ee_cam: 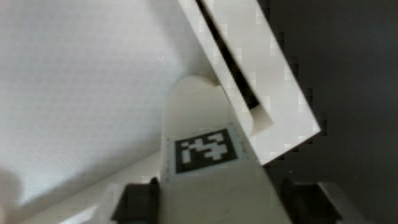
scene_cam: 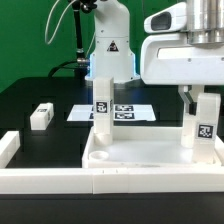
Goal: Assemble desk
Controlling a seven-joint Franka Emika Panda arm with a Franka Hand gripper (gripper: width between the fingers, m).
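The desk's white tray-like panel (scene_cam: 150, 160) lies at the front of the table, rim up. One tagged white leg (scene_cam: 102, 105) stands upright at its corner on the exterior view's left. A second leg (scene_cam: 205, 125) stands at the corner on the exterior view's right, with my gripper (scene_cam: 203, 106) down over its top. In the wrist view this leg (ee_cam: 214, 120) runs between my fingers (ee_cam: 139, 203), and both dark pads lie against its sides; the gripper (ee_cam: 221, 205) is shut on it. The panel (ee_cam: 89, 90) fills the left of the background. A loose leg (scene_cam: 40, 116) lies on the black table at the exterior view's left.
The marker board (scene_cam: 125, 112) lies flat behind the panel, before the arm's white base (scene_cam: 110, 50). White border wall segments stand at the exterior view's left (scene_cam: 8, 150) and along the front (scene_cam: 60, 183). Green backdrop behind.
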